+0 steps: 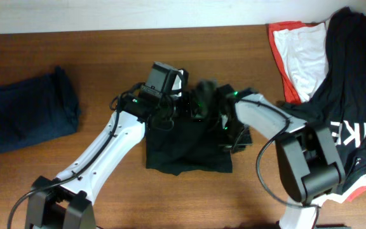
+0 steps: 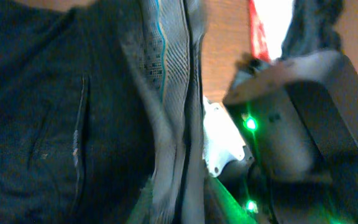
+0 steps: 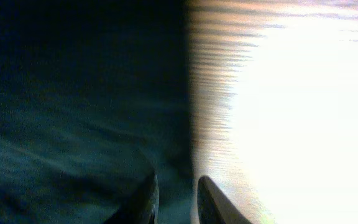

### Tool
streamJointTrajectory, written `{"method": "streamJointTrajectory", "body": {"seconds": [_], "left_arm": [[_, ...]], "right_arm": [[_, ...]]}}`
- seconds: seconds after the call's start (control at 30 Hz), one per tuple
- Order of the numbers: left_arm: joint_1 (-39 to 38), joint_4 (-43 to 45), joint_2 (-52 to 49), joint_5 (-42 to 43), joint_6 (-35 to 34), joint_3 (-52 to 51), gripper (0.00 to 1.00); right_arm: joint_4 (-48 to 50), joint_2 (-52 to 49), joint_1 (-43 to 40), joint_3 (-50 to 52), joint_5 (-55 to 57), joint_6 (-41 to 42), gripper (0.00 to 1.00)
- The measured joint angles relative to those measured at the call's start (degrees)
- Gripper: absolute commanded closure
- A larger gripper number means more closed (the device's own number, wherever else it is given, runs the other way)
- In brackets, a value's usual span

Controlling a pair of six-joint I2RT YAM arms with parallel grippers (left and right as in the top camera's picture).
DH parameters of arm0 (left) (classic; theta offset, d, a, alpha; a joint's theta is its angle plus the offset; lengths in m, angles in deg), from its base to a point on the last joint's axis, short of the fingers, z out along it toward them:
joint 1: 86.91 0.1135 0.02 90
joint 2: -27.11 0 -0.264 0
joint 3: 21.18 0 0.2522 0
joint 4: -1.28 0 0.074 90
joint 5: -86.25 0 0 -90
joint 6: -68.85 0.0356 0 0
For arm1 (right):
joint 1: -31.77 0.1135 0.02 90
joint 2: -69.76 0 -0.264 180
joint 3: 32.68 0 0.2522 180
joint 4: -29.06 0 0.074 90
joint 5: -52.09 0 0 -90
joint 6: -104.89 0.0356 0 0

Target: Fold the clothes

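A dark garment [image 1: 189, 149] with a grey waistband [image 2: 173, 93] lies partly folded at the table's middle. My left gripper [image 1: 169, 107] is above the middle of its upper edge. In the left wrist view the waistband runs straight down into the jaws and the fingers are hidden by cloth, but it is partly open and opening. My right gripper [image 1: 226, 127] is at the garment's lower right edge. In the right wrist view its fingers [image 3: 178, 199] are close together with the dark cloth [image 3: 79, 112] edge between them.
A folded navy garment [image 1: 33, 113] lies at the left. A pile at the right holds a white and red shirt [image 1: 302, 57] and a black printed shirt [image 1: 354, 95]. The right arm's body [image 2: 291, 118] is close beside my left gripper.
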State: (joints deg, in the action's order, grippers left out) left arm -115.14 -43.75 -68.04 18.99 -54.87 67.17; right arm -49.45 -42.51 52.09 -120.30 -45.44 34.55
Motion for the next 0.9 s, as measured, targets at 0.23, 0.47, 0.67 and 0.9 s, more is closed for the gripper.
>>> {"method": "streamJointTrajectory", "body": {"seconds": [0.23, 0.47, 0.67, 0.9], "left_arm": [[13.53, 13.73, -1.14, -1.46, 8.22, 5.68, 0.6], [13.57, 17.81, -23.54, -1.97, 11.63, 5.95, 0.6], [13.42, -6.45, -25.38, -6.01, 19.04, 8.7, 0.72], [13.35, -35.93, -25.55, 3.65, 21.79, 6.51, 0.64]], "right_arm": [[-18.12, 2.62, -15.43, -32.24, -3.13, -5.53, 0.71], [-9.16, 2.05, 0.72, -21.53, -17.99, -4.52, 0.72], [9.97, 1.75, 5.97, 8.26, -17.31, 2.51, 0.72], [0.39, 1.44, -9.84, -9.79, 5.95, -2.27, 0.67]]}}
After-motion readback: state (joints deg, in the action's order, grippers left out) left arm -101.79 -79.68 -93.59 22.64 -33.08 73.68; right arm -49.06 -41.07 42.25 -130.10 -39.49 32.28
